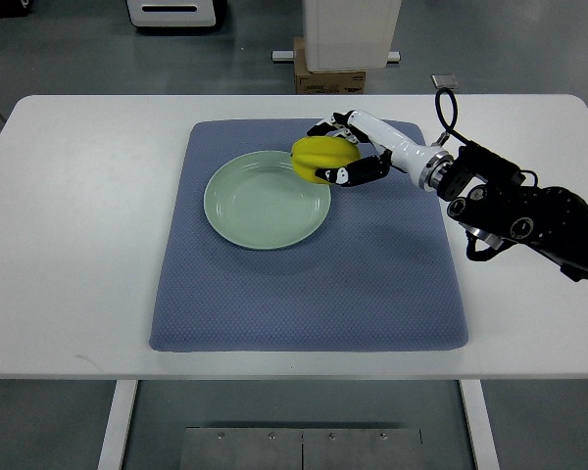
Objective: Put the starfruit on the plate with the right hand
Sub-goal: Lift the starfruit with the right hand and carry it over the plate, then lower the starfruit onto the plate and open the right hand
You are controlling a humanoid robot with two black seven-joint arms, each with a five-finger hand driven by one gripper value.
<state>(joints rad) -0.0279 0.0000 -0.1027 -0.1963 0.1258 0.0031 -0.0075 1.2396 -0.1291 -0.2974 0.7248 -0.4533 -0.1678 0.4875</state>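
Top view: right hand (351,149) reaches in from the right, fingers (361,172) curled around the yellow starfruit (322,158). Fruit sits within the grasp, at the fingertip end, over the green plate's (255,211) upper-right rim. Long axis roughly left-right, slightly tilted. Blue mat (372,284) beneath.

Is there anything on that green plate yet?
Empty. The plate shows bare green; the starfruit sits in the right hand over its far right rim.
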